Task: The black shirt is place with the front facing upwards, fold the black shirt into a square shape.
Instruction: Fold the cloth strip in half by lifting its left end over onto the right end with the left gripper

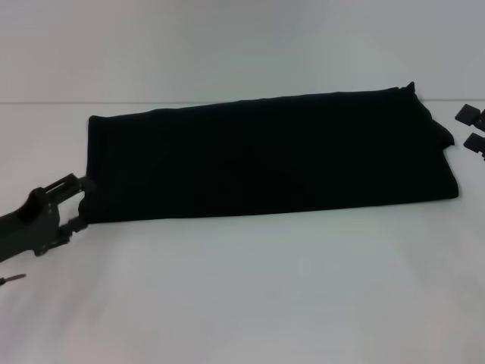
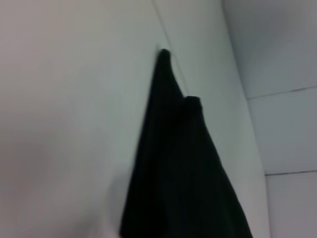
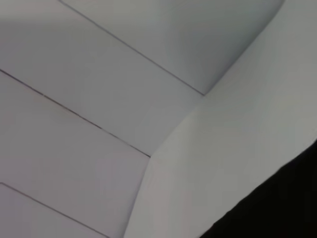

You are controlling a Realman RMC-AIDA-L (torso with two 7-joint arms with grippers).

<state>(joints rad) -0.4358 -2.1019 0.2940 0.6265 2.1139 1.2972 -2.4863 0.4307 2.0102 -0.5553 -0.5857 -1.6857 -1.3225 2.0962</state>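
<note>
The black shirt lies on the white table as a long, flat band running left to right, with only plain black cloth showing. My left gripper sits at the band's left end near its front corner, fingers apart and open, right beside the cloth edge. My right gripper shows only as two fingertips at the far right, open and just clear of the shirt's right end. The left wrist view looks along the black shirt. A corner of the black shirt shows in the right wrist view.
The white table spreads wide in front of the shirt. Its back edge runs just behind the cloth, with a pale wall beyond. A small dark part of the left arm shows at the left edge.
</note>
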